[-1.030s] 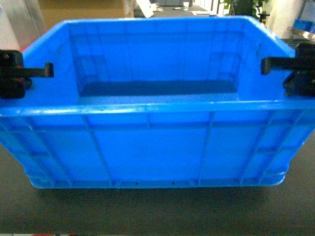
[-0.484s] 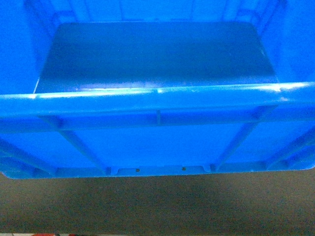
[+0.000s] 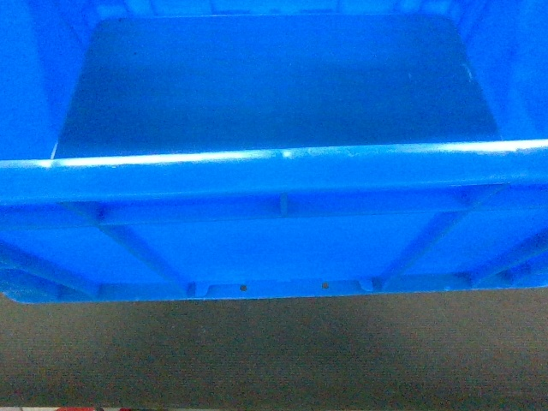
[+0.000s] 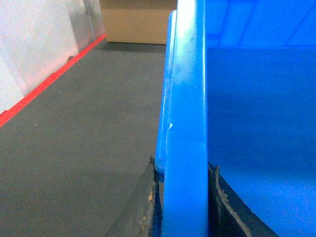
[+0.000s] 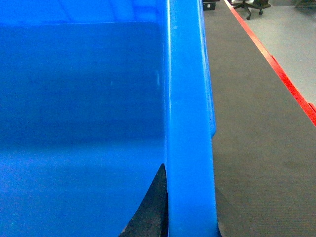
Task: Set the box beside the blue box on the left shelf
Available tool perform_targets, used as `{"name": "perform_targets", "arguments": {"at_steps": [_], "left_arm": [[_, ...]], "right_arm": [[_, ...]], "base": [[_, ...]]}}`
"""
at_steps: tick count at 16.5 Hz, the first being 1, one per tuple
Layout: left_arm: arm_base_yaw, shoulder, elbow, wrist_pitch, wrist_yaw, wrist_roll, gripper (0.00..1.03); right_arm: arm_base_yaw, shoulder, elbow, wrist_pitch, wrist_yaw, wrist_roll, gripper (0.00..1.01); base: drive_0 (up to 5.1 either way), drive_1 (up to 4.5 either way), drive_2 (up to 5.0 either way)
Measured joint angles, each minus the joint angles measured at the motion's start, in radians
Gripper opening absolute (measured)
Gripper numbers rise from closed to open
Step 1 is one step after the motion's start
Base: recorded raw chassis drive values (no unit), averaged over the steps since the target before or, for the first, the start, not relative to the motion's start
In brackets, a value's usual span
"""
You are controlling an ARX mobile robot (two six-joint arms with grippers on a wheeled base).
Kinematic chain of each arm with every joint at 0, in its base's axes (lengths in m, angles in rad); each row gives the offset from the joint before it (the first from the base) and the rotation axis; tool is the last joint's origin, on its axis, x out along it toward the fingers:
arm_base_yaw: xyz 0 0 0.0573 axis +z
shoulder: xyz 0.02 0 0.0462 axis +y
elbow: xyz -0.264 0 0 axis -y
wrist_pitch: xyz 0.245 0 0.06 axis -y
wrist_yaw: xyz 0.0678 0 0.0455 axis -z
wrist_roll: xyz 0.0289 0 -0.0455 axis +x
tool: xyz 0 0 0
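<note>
Blue plastic filled nearly the whole head view: the box (image 3: 274, 231), a large bright-blue crate, sat so close that its near rim ran as a thick glossy band from edge to edge, with the dark smooth floor above it and the ribbed outer wall below. Two small holes showed near the base edge of that wall. Under the crate lay a strip of dark grey tabletop (image 3: 274, 360), bare along the bottom of the view. No shelf could be seen in any view, so the box's place relative to it could not be told. No brand, label or writing was readable anywhere on the crate. From the left wrist, the left gripper (image 4: 182, 207) straddled the crate's left rim — one worn black finger (image 4: 143, 207) on the outside, the other against the inner wall — with the rim pinched between them. Beside it the grey tabletop stretched open toward a red line (image 4: 44, 86), a pale wall and a cardboard box (image 4: 136, 22) at the far end. From the right wrist, the right gripper (image 5: 190, 207) sat over the right rim; two black fingers (image 5: 150, 207) showed, one inside the crate against the wall and one outside the rim. Open grey tabletop ran alongside, edged by another red line (image 5: 276, 66), with an office chair (image 5: 252, 6) far off.
</note>
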Motion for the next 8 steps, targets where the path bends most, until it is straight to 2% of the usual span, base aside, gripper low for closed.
{"name": "perform_targets", "arguments": {"at_steps": [6, 8], "left_arm": [[0.000, 0.000, 0.000, 0.000, 0.002, 0.000, 0.17], [0.000, 0.000, 0.000, 0.000, 0.002, 0.000, 0.17]], "right_arm": [[0.000, 0.000, 0.000, -0.003, 0.002, -0.001, 0.08], [0.000, 0.000, 0.000, -0.002, 0.002, -0.001, 0.08]], "base": [[0.0, 0.00, 0.0], [-1.5, -1.46, -1.5]]}}
